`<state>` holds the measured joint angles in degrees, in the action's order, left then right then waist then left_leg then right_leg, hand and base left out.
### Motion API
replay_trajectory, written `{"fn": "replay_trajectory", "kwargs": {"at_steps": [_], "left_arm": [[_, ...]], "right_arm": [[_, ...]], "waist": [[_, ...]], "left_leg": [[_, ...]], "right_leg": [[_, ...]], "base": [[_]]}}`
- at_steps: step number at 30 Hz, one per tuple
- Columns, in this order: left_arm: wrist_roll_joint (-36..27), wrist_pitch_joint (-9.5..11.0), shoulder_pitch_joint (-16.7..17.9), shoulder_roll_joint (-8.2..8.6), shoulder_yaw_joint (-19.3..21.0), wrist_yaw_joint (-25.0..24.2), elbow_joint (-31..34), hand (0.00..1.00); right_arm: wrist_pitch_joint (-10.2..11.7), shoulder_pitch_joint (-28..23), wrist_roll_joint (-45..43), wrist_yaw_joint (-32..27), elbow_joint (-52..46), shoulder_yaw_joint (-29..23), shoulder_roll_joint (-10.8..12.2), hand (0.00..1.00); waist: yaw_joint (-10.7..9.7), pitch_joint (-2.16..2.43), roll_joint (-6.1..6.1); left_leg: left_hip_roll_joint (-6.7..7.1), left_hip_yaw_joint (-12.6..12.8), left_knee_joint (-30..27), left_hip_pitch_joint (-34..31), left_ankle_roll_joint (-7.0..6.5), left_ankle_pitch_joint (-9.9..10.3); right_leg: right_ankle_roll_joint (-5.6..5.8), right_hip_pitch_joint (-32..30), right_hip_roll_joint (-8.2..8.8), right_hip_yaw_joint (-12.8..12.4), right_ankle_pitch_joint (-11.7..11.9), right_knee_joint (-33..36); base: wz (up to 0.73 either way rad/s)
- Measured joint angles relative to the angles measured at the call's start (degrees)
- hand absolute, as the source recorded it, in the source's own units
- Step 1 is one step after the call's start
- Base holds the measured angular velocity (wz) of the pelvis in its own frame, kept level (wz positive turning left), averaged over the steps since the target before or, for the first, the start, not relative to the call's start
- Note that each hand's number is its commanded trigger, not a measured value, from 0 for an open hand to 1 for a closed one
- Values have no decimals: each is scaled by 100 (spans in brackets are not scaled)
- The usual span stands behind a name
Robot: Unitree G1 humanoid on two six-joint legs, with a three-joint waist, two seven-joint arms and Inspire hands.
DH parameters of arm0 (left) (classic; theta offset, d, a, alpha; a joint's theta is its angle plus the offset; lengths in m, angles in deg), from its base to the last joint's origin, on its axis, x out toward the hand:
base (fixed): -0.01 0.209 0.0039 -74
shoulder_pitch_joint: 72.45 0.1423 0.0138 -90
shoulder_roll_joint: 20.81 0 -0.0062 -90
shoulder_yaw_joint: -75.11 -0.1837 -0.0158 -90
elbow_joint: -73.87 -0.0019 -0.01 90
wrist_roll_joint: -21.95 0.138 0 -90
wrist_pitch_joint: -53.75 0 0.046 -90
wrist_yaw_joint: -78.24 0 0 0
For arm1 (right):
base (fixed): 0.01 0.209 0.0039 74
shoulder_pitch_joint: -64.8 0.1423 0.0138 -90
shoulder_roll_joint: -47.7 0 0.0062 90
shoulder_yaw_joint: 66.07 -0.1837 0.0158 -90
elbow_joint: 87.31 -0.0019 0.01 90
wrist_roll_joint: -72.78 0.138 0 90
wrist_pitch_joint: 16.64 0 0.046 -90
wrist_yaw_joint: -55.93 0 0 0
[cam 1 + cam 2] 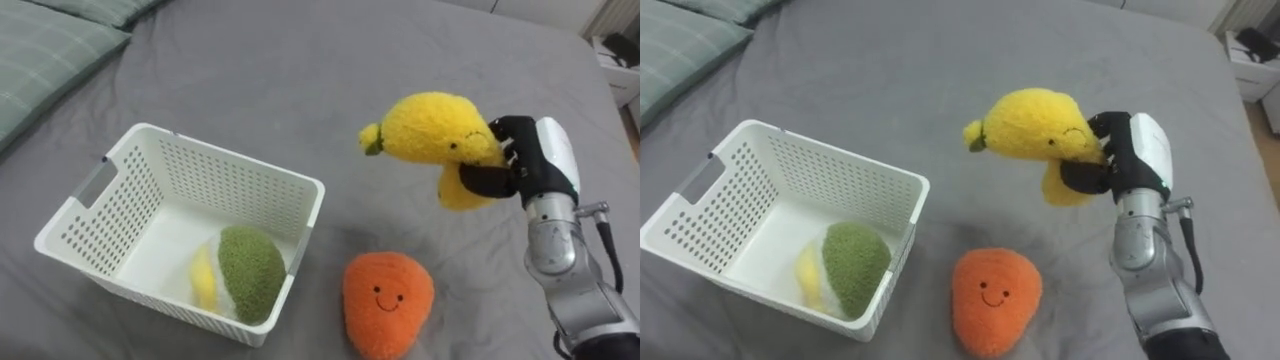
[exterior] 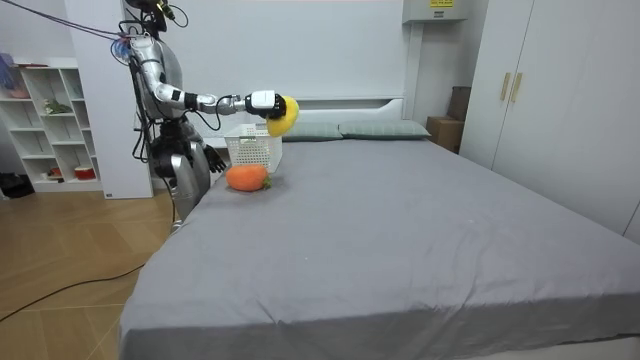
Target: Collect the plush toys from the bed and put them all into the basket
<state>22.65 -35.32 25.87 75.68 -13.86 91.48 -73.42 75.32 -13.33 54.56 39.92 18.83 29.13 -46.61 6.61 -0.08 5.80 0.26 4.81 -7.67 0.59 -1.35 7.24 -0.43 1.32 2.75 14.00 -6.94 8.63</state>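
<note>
Because the toy must clear a rim before it can drop inside, the right hand [image 1: 530, 160] carries it raised off the bedcover, to the right of the white basket [image 1: 232, 157] and above its rim level. Its fingers [image 1: 487, 178] are curled tight into the lower part of the yellow plush toy [image 1: 435, 130], so the plush sticks out sideways from the grasp, its stalk end pointing toward the basket. My reading is that the toy is in transit and not yet over the opening. Just beside the basket's near right corner, an orange plush toy [image 1: 387, 300] with a smiling face lies on the grey bed [image 1: 300, 70], untouched and probably next. Inside the basket, against its near right wall, rests a green and yellow plush toy [image 1: 250, 272]. In the room view the left hand [image 2: 212, 158] hangs low by the robot's hip, short of the basket.
</note>
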Motion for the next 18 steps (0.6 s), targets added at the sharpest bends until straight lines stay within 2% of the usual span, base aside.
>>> {"fn": "replay_trajectory", "kwargs": {"at_steps": [5,9,11,15,18], "left_arm": [[-1,-9,27,39,-8,11,-8,0],[17,-11,14,193,3,10,-6,0],[48,-17,-8,211,9,10,-20,0],[379,-37,-8,240,63,10,-20,0],[510,-43,-7,273,60,11,-18,0]], "right_arm": [[10,-26,10,48,-556,0,56,100],[-24,-27,19,241,-758,1,229,100],[-30,-27,-8,357,-940,25,311,100],[-27,-25,-65,543,-1485,33,378,100],[-22,-25,-292,607,-1611,40,515,100]], "waist": [[-24,-28,-41],[-4,-36,-100],[18,-38,-104],[46,-46,-126],[96,-63,-161]], "left_leg": [[19,-11,21,58,-13,14],[41,-13,24,69,-42,32],[40,-11,26,80,-42,35],[36,-39,27,89,-38,57],[38,-61,25,88,-39,79]], "right_leg": [[26,95,23,40,-36,-1],[51,75,46,32,-50,4],[52,74,46,31,-48,11],[52,85,38,33,-48,12],[52,122,35,33,-48,9]], "base": [[5],[0],[0],[0],[0]]}}
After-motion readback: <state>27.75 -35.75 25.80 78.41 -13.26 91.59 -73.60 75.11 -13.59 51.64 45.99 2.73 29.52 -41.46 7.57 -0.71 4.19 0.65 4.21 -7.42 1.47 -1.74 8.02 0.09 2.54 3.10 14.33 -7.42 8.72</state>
